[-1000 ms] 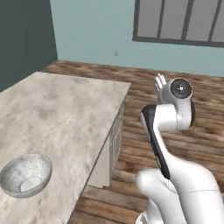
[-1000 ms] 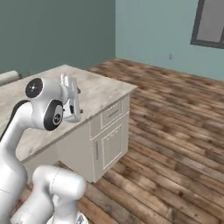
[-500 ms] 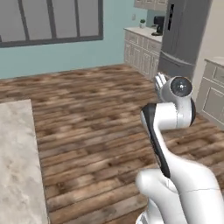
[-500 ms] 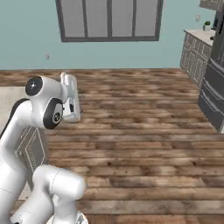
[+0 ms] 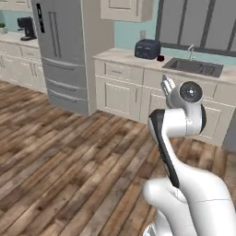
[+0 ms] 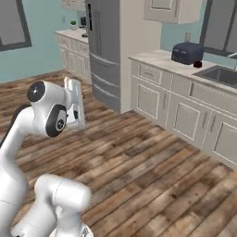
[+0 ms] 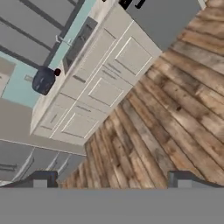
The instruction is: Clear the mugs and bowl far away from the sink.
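Hand [image 7: 112,178] open, empty — raised over wood floor [image 5: 69,166]. Far tabletop [image 5: 138,57]: maroon mug [image 5: 160,58] between navy toaster [image 5: 147,48] and sink [image 5: 193,67], near both.

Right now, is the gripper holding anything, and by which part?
Nothing is held. The gripper is open and empty, its fingertips wide apart over bare floor.
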